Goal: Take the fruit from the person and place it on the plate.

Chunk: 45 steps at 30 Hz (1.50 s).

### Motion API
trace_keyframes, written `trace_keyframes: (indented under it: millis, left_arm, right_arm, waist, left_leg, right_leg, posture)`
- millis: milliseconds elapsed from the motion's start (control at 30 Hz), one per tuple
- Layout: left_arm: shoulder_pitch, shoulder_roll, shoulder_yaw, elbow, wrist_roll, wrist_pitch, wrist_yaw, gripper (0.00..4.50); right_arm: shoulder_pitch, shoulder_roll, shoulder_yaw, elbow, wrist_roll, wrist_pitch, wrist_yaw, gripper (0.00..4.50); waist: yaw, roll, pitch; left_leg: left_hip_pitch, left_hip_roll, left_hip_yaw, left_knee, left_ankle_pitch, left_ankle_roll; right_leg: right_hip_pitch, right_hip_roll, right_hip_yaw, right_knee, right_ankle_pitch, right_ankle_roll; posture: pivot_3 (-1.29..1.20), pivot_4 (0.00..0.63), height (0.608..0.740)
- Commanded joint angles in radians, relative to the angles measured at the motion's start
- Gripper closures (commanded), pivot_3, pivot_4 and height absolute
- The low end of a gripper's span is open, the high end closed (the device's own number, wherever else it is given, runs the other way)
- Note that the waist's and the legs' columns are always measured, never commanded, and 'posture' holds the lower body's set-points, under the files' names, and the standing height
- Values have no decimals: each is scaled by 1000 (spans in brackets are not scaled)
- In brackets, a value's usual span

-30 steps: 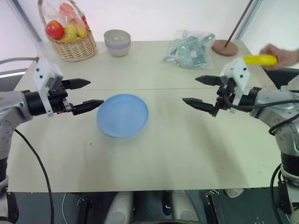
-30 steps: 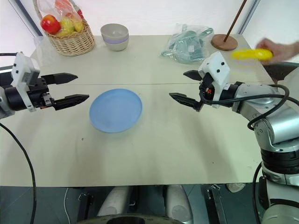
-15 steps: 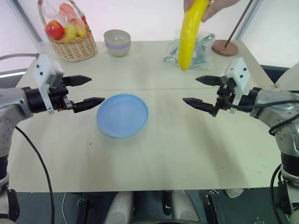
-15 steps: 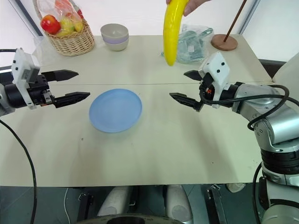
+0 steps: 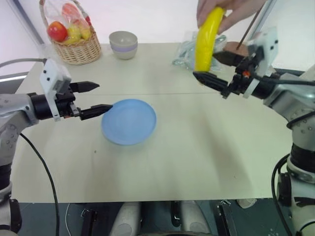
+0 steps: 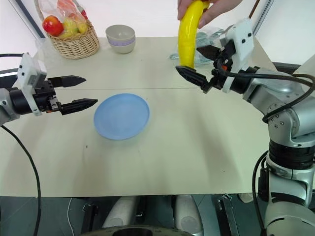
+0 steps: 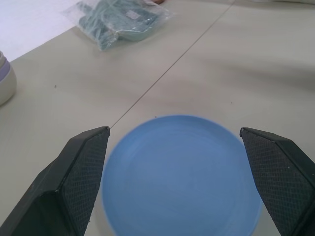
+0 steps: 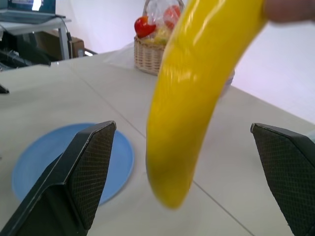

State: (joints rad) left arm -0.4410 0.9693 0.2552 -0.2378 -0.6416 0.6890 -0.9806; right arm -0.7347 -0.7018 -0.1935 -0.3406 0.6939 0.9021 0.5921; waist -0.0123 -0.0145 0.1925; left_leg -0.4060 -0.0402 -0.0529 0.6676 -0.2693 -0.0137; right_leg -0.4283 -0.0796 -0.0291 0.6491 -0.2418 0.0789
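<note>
My right claw (image 6: pixel 197 64) is wide open and holds nothing. The banana (image 6: pixel 187 34) hangs between its two fingers without touching them, its lower tip about level with them. The person's hand (image 6: pixel 209 11) grips the banana at its upper end, at 12 o'clock from my right claw. The banana is bright yellow, smooth, a little curved, and nearly upright. My left claw (image 5: pixel 96 97) is also wide open and empty, above the desk (image 5: pixel 197 147) just beside the plate (image 5: pixel 129 121), at its 9 o'clock. The plate is round, flat, light blue and bare, at about 8 o'clock from the banana.
</note>
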Motion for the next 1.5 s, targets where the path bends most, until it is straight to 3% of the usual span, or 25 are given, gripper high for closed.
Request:
trace_keyframes:
  millis: [33, 400, 500, 667, 700, 1267, 1500]
  left_arm:
    - [-25, 1, 10, -6, 2, -19, 3, 84]
    - [-22, -5, 14, -12, 3, -21, 13, 84]
    - [-20, -4, 16, -13, 2, -20, 16, 0]
    - [-19, -3, 17, -14, 1, -21, 19, 0]
    - [-19, -3, 17, -13, 1, -21, 19, 0]
    - [-35, 1, 7, 8, 5, -28, 5, 0]
    - [25, 39, 57, 3, 5, -9, -7, 0]
  right_arm:
    - [-48, 34, -5, -20, 20, 9, -43, 0]
    - [-116, 112, 44, 26, -18, -15, -100, 0]
    - [-120, 112, 47, 37, -29, -22, -100, 856]
    - [-115, 94, 45, 41, -44, -28, -90, 3374]
    - [-113, 90, 42, 41, -47, -27, -87, 3521]
    - [-79, 43, 40, -27, -13, 18, -37, 3521]
    - [-57, 33, 134, -27, 7, -12, 111, 3521]
  waist:
    - [0, 0, 0]
    - [-1, 0, 0]
    - [-1, 0, 0]
    - [-1, 0, 0]
    - [-1, 0, 0]
    - [-1, 0, 0]
    - [-6, 0, 0]
  left_leg:
    - [0, 0, 0, 0, 0, 0]
    - [0, 0, 0, 0, 0, 0]
    - [0, 0, 0, 0, 0, 0]
    - [0, 0, 0, 0, 0, 0]
    - [0, 0, 0, 0, 0, 0]
    - [0, 0, 0, 0, 0, 0]
    - [0, 0, 0, -1, 0, 0]
  right_leg:
    - [0, 0, 0, 0, 0, 0]
    - [0, 0, 0, 0, 0, 0]
    - [0, 1, 0, 0, 0, 0]
    - [0, 1, 0, 0, 0, 0]
    - [0, 1, 0, 0, 0, 0]
    - [0, 1, 0, 0, 0, 0]
    - [0, 0, 0, 0, 0, 0]
  posture:
    - [0, 150, 740]
    - [0, 150, 740]
    - [0, 150, 740]
    - [0, 150, 740]
    - [0, 150, 740]
    - [0, 150, 740]
    - [0, 150, 740]
